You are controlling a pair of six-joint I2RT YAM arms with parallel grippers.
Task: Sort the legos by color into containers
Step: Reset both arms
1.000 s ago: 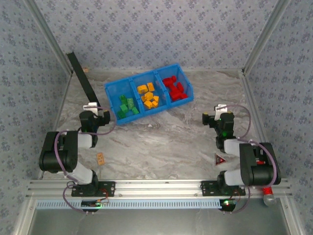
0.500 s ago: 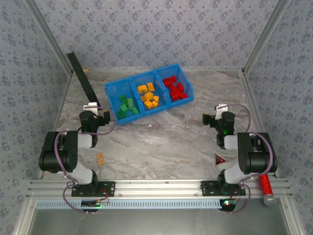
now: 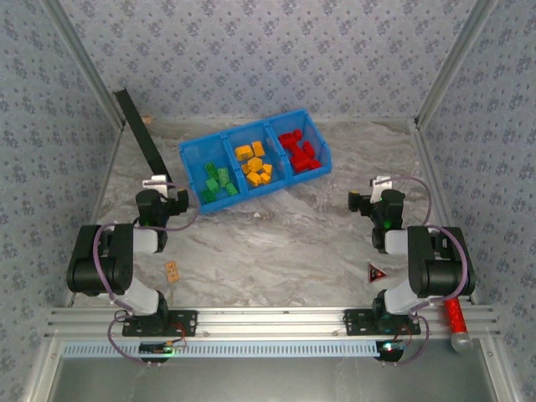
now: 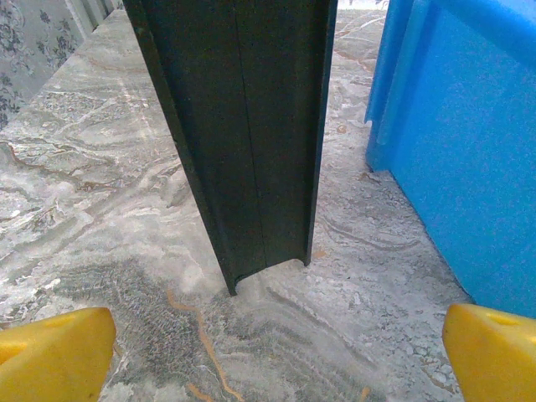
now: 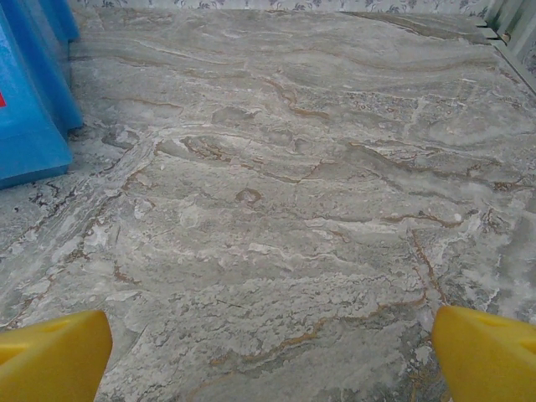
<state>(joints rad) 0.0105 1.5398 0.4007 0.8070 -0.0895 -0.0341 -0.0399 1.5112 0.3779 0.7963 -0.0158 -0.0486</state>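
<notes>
At the upper left of the top view a black channel bar leans over the marble table. The left gripper sits just below it. In its wrist view, the left gripper has its yellow fingertips spread wide on nothing, with the bar dead ahead and the blue bin at the right edge.

The containers lie upper centre in the top view, and they hold the legos. The green bricks are in the left compartment, the orange-yellow bricks in the middle and the red bricks on the right. Every brick I can make out lies with its own colour, so the sort looks finished.

The right gripper waits at centre right. Its wrist view shows the same gripper with fingers parted and empty over bare marble, and a corner of the bin at upper left.

The likeliest mishaps:
- **Left arm:** any forward reach would knock the bar or shove the bin wall, since both sit close ahead.
- **Green bricks:** they are heaped toward the near lip, so a jolt could tip them out.
- **Right arm:** a swing could sweep the triangular sign, which lies near that arm.

As for writing, the sign carries a dark mark and the tan tile at lower left has specks. Both are too small to read, and no brand name is legible anywhere.
</notes>
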